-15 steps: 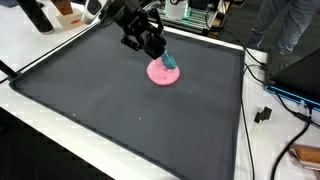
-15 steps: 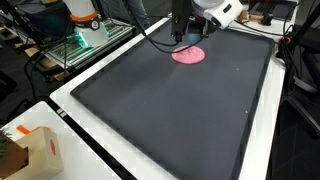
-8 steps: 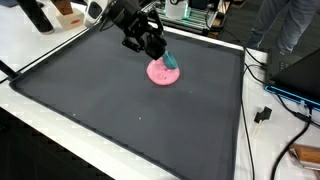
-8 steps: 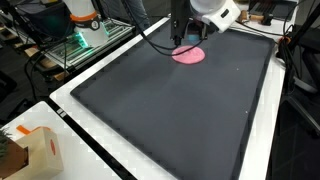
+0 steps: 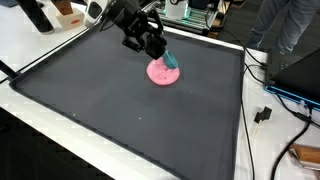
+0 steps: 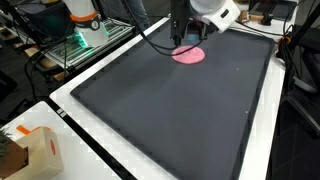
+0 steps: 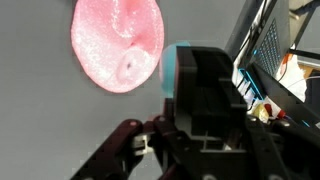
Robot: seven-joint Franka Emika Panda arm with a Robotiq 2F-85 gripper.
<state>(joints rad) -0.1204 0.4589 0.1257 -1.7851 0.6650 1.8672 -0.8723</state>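
A flattened lump of pink dough lies on the black mat [image 5: 120, 110] near its far side. A small teal object [image 5: 170, 62] is held at the gripper's tip, above the dough. In the wrist view the teal object [image 7: 173, 60] is mostly hidden behind the gripper's black body. The gripper [image 5: 154, 49] hangs just above and beside the dough, holding the teal object. In the wrist view the gripper [image 7: 135, 148] is dark and blurred, so its jaw gap is unreadable.
The white table border [image 5: 40, 55] surrounds the mat. Cables and a plug [image 5: 264, 113] lie beside it, near a person [image 5: 290, 25]. A cardboard box [image 6: 30, 150] sits at one corner, and a rack with electronics [image 6: 75, 40] stands beside the table.
The gripper has stayed at the same height above the dough. The dough and the teal object have stayed where they were.
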